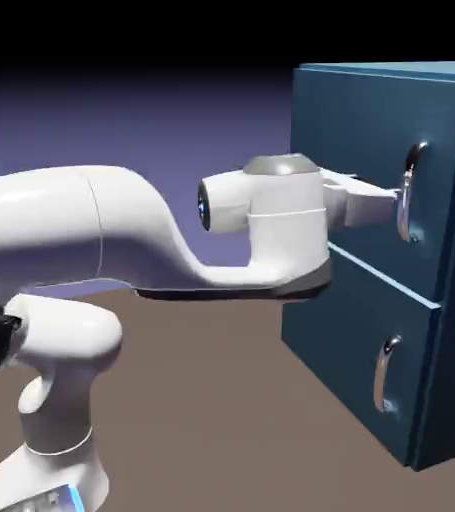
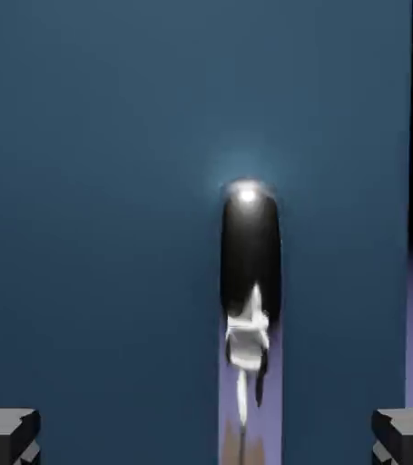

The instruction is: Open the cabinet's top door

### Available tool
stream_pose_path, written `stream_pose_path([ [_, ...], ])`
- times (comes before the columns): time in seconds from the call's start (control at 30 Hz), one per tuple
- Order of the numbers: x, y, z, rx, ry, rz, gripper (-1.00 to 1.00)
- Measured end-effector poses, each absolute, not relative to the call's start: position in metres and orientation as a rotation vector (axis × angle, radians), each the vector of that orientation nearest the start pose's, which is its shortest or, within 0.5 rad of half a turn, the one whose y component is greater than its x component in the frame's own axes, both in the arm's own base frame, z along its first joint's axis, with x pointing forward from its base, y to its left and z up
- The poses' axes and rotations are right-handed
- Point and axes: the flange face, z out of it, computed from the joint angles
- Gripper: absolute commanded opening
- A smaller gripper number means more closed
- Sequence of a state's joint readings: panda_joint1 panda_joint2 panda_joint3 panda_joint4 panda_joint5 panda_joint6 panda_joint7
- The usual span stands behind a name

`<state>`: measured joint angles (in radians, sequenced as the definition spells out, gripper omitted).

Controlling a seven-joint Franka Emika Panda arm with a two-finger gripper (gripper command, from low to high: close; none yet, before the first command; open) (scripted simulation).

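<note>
Gripper spread wide, level at the top door handle, holding nothing. In the hand view the handle sits at six o'clock between the fingertips. Cabinet at three o'clock, door shut.

Brown tabletop fills the lower frame. The cabinet stands on it at right. Robot base at lower left.

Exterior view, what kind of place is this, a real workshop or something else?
Most likely a rendered simulation, not a real room. A white arm reaches toward a plain dark-blue cabinet with silver handles, standing on a bare brown table before a featureless blue-violet backdrop.
</note>
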<state>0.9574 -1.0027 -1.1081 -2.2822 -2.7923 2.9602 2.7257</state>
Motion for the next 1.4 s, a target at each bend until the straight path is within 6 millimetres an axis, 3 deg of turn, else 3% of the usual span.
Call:
stream_pose_path([
  [0.07,0.414,-0.139,0.530,-1.763,0.688,-1.733,1.00],
  [0.2,0.454,-0.138,0.530,-1.762,0.688,-1.731,1.00],
  [0.23,0.464,-0.137,0.530,-1.763,0.688,-1.733,-1.00],
  [0.3,0.464,-0.137,0.530,-1.763,0.688,-1.733,-1.00],
  [0.73,0.365,-0.095,0.530,-1.738,0.926,-1.886,-1.00],
  [0.83,0.353,-0.087,0.530,-1.734,0.958,-1.905,-1.00],
  [1.13,0.290,-0.040,0.530,-1.699,1.144,-2.012,-1.00],
  [1.4,0.249,0.002,0.530,-1.664,1.284,-2.086,-1.00],
])
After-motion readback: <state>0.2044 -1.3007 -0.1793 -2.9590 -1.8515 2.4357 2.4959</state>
